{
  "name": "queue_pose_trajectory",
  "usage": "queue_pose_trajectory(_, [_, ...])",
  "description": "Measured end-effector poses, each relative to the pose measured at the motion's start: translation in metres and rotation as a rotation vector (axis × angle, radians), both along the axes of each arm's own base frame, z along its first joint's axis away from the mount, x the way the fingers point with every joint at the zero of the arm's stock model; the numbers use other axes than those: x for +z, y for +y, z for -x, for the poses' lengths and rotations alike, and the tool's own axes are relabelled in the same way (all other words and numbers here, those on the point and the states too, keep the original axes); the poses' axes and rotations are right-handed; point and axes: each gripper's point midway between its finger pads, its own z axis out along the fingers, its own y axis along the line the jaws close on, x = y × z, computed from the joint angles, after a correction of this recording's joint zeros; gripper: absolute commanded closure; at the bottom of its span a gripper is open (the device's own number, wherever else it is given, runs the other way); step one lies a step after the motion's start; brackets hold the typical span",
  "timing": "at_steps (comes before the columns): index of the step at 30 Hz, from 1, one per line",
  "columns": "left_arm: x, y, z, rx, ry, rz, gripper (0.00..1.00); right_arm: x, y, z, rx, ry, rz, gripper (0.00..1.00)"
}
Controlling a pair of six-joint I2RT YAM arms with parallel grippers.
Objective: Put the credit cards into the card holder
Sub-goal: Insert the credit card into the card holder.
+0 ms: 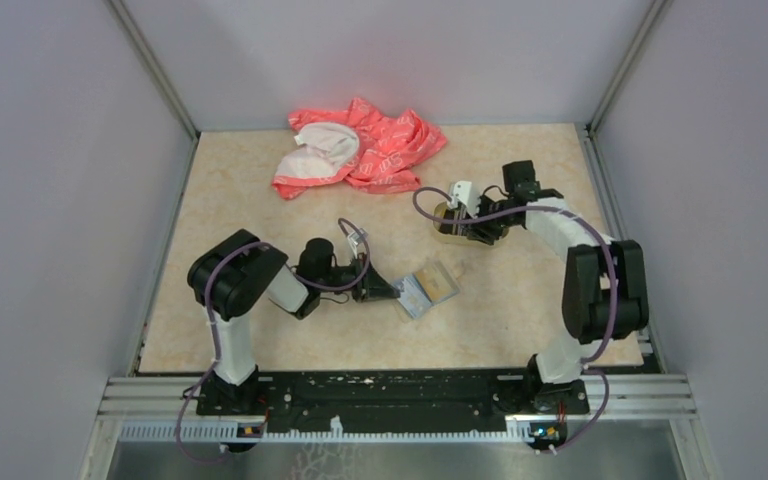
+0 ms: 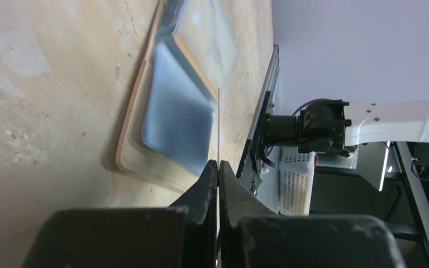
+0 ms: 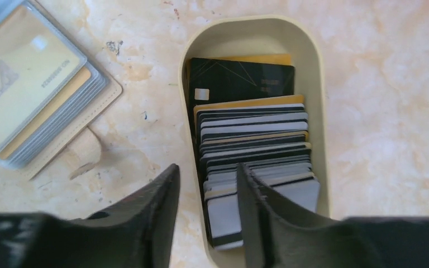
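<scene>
Beige marbled table [image 1: 260,200] inside grey walls [image 1: 60,150]. Crumpled red-and-white cloth [image 1: 360,150] lies at the far edge.

Card holder [image 1: 428,288] lies open and flat near the middle of the table, clear sleeves facing up. Left hand [image 1: 392,292] is low over the table just beside the holder's left edge.

Left wrist view: the black fingers [image 2: 204,184] are pressed together, pinching a single card [image 2: 218,128]. The card is seen edge-on as a thin line sticking out past the fingertips. It stands over the near edge of the holder, by the blue-tinted sleeve; can't tell if it touches. The right arm [image 2: 391,120] is in the background.

Tan oval tray [image 3: 246,34] sits on the table further back and to the right of the holder, near it but apart. The credit cards [image 3: 254,139] stand packed inside it in a leaning row: black, white, grey and some yellow edges, with a black card at the far end showing its face.

Right hand [image 3: 206,170] hovers over the near end of the tray, fingers spread and gripping nothing. One finger is above the cards and the other is outside the tray's wall, over bare table. Contact with the cards is unclear.

The holder's corner shows at the upper left of the right wrist view.
</scene>
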Motion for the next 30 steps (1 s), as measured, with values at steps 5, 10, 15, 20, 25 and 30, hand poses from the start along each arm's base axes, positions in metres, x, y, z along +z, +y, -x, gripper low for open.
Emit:
queue_pose_trajectory(5, [-0.002,-0.001,-0.002,0.025,0.022,0.045,1.00,0.045,0.003,0.012,-0.011,-0.095,-0.060,0.43])
queue_pose_trajectory(10, [-0.003,-0.001,-0.003,0.048,0.035,0.060,1.00,0.071,0.026,0.047,0.080,-0.109,-0.168,0.43])
queue_pose_trajectory(15, [-0.001,0.000,-0.006,0.067,0.031,0.064,1.00,0.021,0.048,0.096,0.129,0.040,-0.154,0.45])
queue_pose_trajectory(20, [0.002,-0.001,-0.008,0.074,0.022,0.077,1.00,-0.021,0.041,0.112,0.086,0.165,-0.082,0.47])
queue_pose_trajectory(25, [-0.001,-0.001,-0.009,0.082,0.035,0.073,1.00,-0.042,0.033,0.109,0.037,0.209,-0.024,0.47])
queue_pose_trajectory(30, [-0.006,0.000,-0.010,0.100,0.054,0.051,1.00,-0.045,0.033,0.109,0.023,0.216,-0.007,0.46])
